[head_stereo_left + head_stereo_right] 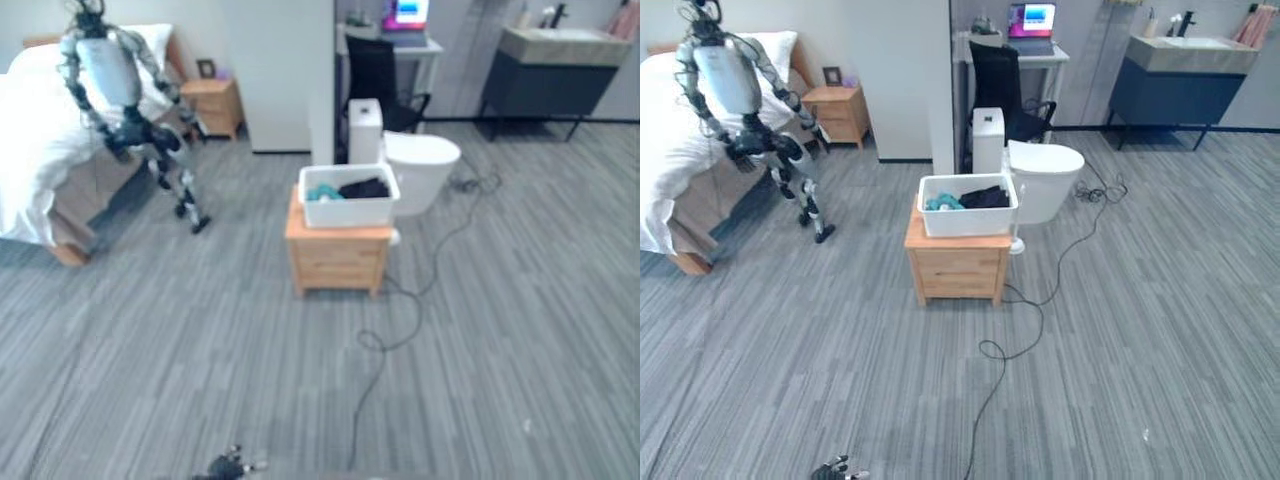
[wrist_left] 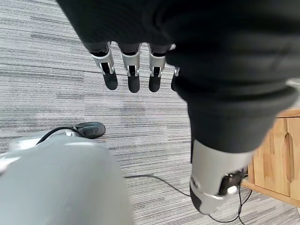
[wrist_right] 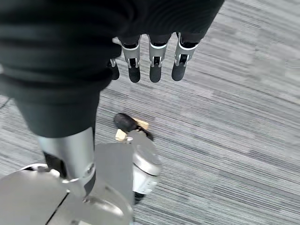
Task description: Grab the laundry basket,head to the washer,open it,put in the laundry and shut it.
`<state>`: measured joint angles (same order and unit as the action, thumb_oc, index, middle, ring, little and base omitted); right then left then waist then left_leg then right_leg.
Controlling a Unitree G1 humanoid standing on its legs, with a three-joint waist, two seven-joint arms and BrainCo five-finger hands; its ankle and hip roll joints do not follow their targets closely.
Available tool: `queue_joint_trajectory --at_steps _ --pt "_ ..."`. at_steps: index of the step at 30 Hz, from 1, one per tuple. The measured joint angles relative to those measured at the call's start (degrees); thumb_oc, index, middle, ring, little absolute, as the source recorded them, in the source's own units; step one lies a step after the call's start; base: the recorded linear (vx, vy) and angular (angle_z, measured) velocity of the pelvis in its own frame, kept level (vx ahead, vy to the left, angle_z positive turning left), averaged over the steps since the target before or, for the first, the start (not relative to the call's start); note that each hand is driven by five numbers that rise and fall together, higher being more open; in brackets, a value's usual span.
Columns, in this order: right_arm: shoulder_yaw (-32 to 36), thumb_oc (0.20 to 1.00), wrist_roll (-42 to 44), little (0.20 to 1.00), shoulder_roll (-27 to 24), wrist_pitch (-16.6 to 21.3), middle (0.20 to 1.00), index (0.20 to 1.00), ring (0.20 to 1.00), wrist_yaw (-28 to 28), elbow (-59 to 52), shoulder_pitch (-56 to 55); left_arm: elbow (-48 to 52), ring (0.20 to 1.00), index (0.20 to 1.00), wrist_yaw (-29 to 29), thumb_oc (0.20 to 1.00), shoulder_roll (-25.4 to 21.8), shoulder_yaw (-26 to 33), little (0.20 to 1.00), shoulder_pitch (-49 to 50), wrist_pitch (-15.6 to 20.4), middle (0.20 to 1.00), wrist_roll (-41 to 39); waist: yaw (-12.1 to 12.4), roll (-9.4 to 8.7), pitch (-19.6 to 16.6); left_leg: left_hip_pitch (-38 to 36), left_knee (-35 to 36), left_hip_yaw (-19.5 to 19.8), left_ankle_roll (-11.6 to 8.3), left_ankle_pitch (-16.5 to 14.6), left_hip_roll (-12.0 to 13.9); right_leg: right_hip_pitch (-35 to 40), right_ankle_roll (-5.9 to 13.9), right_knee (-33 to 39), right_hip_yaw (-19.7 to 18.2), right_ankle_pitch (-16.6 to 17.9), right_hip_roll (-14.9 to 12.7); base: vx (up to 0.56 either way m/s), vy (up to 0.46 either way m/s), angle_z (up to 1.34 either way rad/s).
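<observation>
A white laundry basket [image 1: 347,196] stands on a low wooden cabinet [image 1: 338,257] in the middle of the room, some way ahead of me. Inside it lie a teal cloth [image 1: 322,192] and a dark cloth [image 1: 365,187]. My left hand [image 2: 132,75] hangs over the grey floor with its fingers straight and nothing in it; the wooden cabinet [image 2: 281,159] shows off to one side of it. My right hand [image 3: 156,65] also hangs open over bare floor, far from the basket.
A white toilet [image 1: 420,165] stands just behind the cabinet. Another humanoid robot [image 1: 125,110] leans by a bed [image 1: 35,150] at the far left. A partition wall [image 1: 280,70], a desk with a black chair [image 1: 385,75] and a dark sink cabinet [image 1: 555,80] line the back.
</observation>
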<state>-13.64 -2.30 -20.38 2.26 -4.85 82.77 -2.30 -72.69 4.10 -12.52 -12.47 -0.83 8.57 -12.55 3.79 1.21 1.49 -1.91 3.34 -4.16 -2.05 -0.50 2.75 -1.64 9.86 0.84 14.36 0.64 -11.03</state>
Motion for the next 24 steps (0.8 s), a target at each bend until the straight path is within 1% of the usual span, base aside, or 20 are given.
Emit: queue_joint_trajectory --at_steps 1,2,4,5,6,7,8,9,10,11,12,13,14,15,17,18,20,21,22,24 --pt "0.03 1.0 0.02 1.0 -0.03 0.01 1.0 1.0 1.0 -0.07 -0.04 0.3 0.07 1.0 1.0 0.07 1.0 -0.18 0.0 1.0 -0.97 -0.01 1.0 0.02 -0.32 -0.1 1.08 0.0 -0.13 0.12 0.18 -0.05 -0.54 -0.49 0.02 -1.54 -0.41 -0.14 -0.61 0.16 0.237 0.07" --pt "0.02 1.0 0.03 1.0 0.32 0.02 1.0 1.0 1.0 -0.36 -0.01 1.15 0.18 1.0 1.0 0.13 1.0 -0.66 0.0 1.0 -2.36 0.0 1.0 0.02 -0.56 -0.74 2.82 -0.14 -0.57 0.49 1.29 -0.63 -1.67 -1.54 -0.13 -5.75 -0.93 -0.98 -2.21 0.11 0.131 0.16" --pt "-0.03 1.0 0.07 1.0 0.65 0.04 1.0 1.0 1.0 -0.78 0.04 1.26 0.19 1.0 1.0 0.18 1.0 -1.28 -0.12 1.0 -3.28 0.03 1.0 0.07 -1.06 -0.88 3.79 -1.01 -0.37 1.62 1.92 -1.15 -2.36 -5.06 -0.26 -14.51 -3.36 -1.62 -3.75 0.15 0.053 0.15" --pt "-0.06 1.0 0.08 1.0 0.94 0.06 1.0 1.0 1.0 -0.84 -0.18 1.81 0.13 1.0 1.0 0.14 1.0 -1.78 -0.23 1.0 -3.46 0.03 1.0 0.07 -1.3 -0.52 4.58 -2.0 0.02 2.15 2.44 -0.88 -2.31 -7.66 0.4 -18.91 -4.75 -2.71 -3.73 0.26 -0.021 0.11" --pt "-0.07 1.0 0.09 1.0 1.59 0.18 1.0 1.0 1.0 -0.92 -0.36 1.92 0.11 1.0 1.0 0.1 1.0 -2.52 -0.28 1.0 -3.37 0.06 1.0 0.07 -1.63 -1.09 4.96 -2.8 0.82 2.53 3.09 -0.67 -2.17 -10.12 0.23 -22.18 -6.14 -3.88 -2.49 0.3 -0.066 0.07" --pt "-0.07 1.0 0.09 1.0 2.21 0.32 1.0 1.0 1.0 -0.92 -0.56 2.33 0.01 1.0 1.0 0.05 1.0 -3.32 -0.27 1.0 -3.03 0.02 1.0 0.08 -1.68 -1.61 5.28 -3.5 1.62 2.56 3.11 -0.67 -2.02 -11.74 -0.46 -22.73 -7.11 -4.3 -0.97 0.42 -0.141 0.08" --pt "-0.07 1.0 0.09 1.0 2.59 0.57 1.0 1.0 1.0 -0.92 -0.73 2.44 -0.57 1.0 1.0 0.05 1.0 -3.62 -0.27 1.0 -2.8 -0.04 1.0 0.09 -2.16 -1.84 5.43 -4.24 2.4 2.78 3.01 -0.73 -1.62 -12.59 -1.7 -17.94 -6.95 -3.43 1.21 0.32 -0.112 0.19" --pt "-0.05 1.0 0.09 1.0 2.54 0.57 1.0 1.0 1.0 -0.92 -0.71 2.48 -0.95 1.0 1.0 0.01 1.0 -3.34 -0.3 1.0 -2.84 -0.02 1.0 0.09 -2.75 -1.7 5.45 -4.41 2.39 3.25 2.9 -1.02 -1.46 -12.83 -3.05 -14.91 -7.06 -1.69 1.68 0.33 -0.125 0.34" --pt "-0.04 1.0 0.1 1.0 2.35 0.59 1.0 1.0 1.0 -0.91 -0.64 2.58 -1.41 1.0 1.0 -0.02 1.0 -2.83 -0.42 1.0 -2.92 -0.02 1.0 0.1 -3.62 -1.16 5.49 -4.6 2.39 3.98 2.77 -1.38 -1.06 -12.91 -3.42 -11.58 -7.52 0.59 2.09 0.24 -0.086 0.38" --pt "-0.01 1.0 0.1 1.0 2.35 0.6 1.0 1.0 1.0 -0.97 -0.61 2.47 -1.82 1.0 1.0 -0.07 1.0 -2.19 -0.46 1.0 -2.87 0.02 1.0 0.1 -4.27 -0.36 5.89 -5.87 2.37 4.75 2.27 -2.48 -0.35 -12.46 -2.96 -5.25 -8.86 3.93 2.55 0.48 -0.188 0.28" --pt "-0.01 1.0 0.1 1.0 2.39 0.6 1.0 1.0 1.0 -1.15 -0.53 2.53 -2.43 1.0 1.0 -0.09 1.0 -1.89 -0.4 1.0 -2.87 0.02 1.0 0.1 -4.46 -0.18 5.84 -6.62 2.38 4.87 1.78 -3.22 -0.11 -12.37 -2.69 -1.88 -10.59 5.34 2.6 0.51 -0.221 0.21" --pt "0.13 1.0 0.09 1.0 2.43 0.65 1.0 1.0 1.0 -1.48 -0.44 1.56 -2.77 1.0 1.0 -0.12 1.0 -1.62 -0.02 1.0 -2.61 0.05 1.0 0.11 -4.76 -0.37 5.76 -8.36 2.43 5.27 0.27 -4.76 -0.05 -12.23 -2.51 1.97 -11.86 6.07 1.8 0.4 -0.179 0.15" --pt "0.18 1.0 0.09 1.0 2.45 0.62 1.0 1.0 1.0 -1.59 -0.51 1.7 -2.77 1.0 1.0 -0.14 1.0 -1.33 0.4 1.0 -2.32 0.08 1.0 0.11 -4.75 -0.75 5.39 -8.69 2.5 5.4 -0.31 -5.52 -0.05 -11.97 -2.45 2.31 -11.78 6.01 1.73 0.25 -0.136 0.4" --pt "0.53 1.0 0.09 1.0 2.22 0.53 1.0 1.0 1.0 -1.78 -0.32 -0.03 -2.84 1.0 1.0 -0.25 1.0 -0.79 0.24 1.0 -1.96 0.19 1.0 0.12 -5.29 -0.43 5.14 -11.28 2.72 7.1 -1.93 -7.41 1.31 -11.02 -2.55 0.06 -11.29 9.02 1.95 0.23 -0.167 0.52" --pt "1.0 1.0 0.11 1.0 0.87 0.39 1.0 1.0 1.0 -1.74 0.1 -1.47 -2.76 1.0 1.0 0.02 1.0 1.67 -0.03 1.0 -1.38 0.57 1.0 0.16 -6.26 3.16 4.18 -12.24 2.19 8.75 -1.41 -8.09 4.45 -9.98 -3.22 -2.18 -10.44 8.92 5.12 0.32 -0.254 0.52" --pt "1.85 1.0 0.17 1.0 -0.15 0.18 1.0 1.0 1.0 -1.86 1.59 -0.25 -2.58 1.0 1.0 0.01 1.0 3.43 0.0 1.0 -1.56 0.83 1.0 0.19 -6.17 4.88 4.1 -11.89 -0.63 9.7 -1.35 -7.44 5.83 -10.04 -5.29 -4.78 -10.39 6.27 6.86 0.27 -0.259 0.12" --pt "2.77 1.0 0.32 1.0 -0.38 0.36 1.0 1.0 1.0 -1.87 1.16 0.93 -2.94 1.0 1.0 -0.03 1.0 3.89 0.06 1.0 -1.58 0.79 1.0 0.18 -6.12 4.53 3.81 -10.84 -4.16 10.81 -3.05 -5.83 6.4 -9.66 -6.61 -6.81 -9.42 4.41 7.7 0.27 -0.293 0.0" --pt "3.62 1.0 0.69 1.0 -0.05 0.47 1.0 1.0 1.0 -1.83 1.08 1.29 -3.83 1.0 1.0 -0.06 1.0 3.76 0.08 1.0 -1.82 0.77 1.0 0.14 -6.45 3.51 3.25 -9.49 -7.91 12.92 -5.05 -4.49 6.77 -8.63 -6.77 -7.41 -8.3 2.68 7.84 0.27 -0.322 0.24" --pt "3.74 1.0 0.71 1.0 0.13 0.5 1.0 1.0 1.0 -1.89 1.1 1.07 -3.93 1.0 1.0 -0.02 1.0 3.54 0.17 1.0 -1.87 0.8 1.0 0.14 -6.6 2.63 2.73 -8.97 -9.58 13.4 -5.83 -4.32 6.81 -8.25 -7.51 -7.18 -7.9 2.07 7.57 0.25 -0.461 0.4" --pt "4.58 1.0 2.14 1.0 0.58 0.47 1.0 1.0 1.0 -1.66 1.02 1.47 -3.79 1.0 1.0 -0.07 1.0 2.89 0.33 1.0 -2.57 0.82 1.0 -0.34 -6.0 0.44 2.33 -1.62 -24.25 14.42 -7.4 -2.51 6.4 -6.23 -9.93 -6.91 -6.06 0.22 8.52 0.17 -0.398 0.39"
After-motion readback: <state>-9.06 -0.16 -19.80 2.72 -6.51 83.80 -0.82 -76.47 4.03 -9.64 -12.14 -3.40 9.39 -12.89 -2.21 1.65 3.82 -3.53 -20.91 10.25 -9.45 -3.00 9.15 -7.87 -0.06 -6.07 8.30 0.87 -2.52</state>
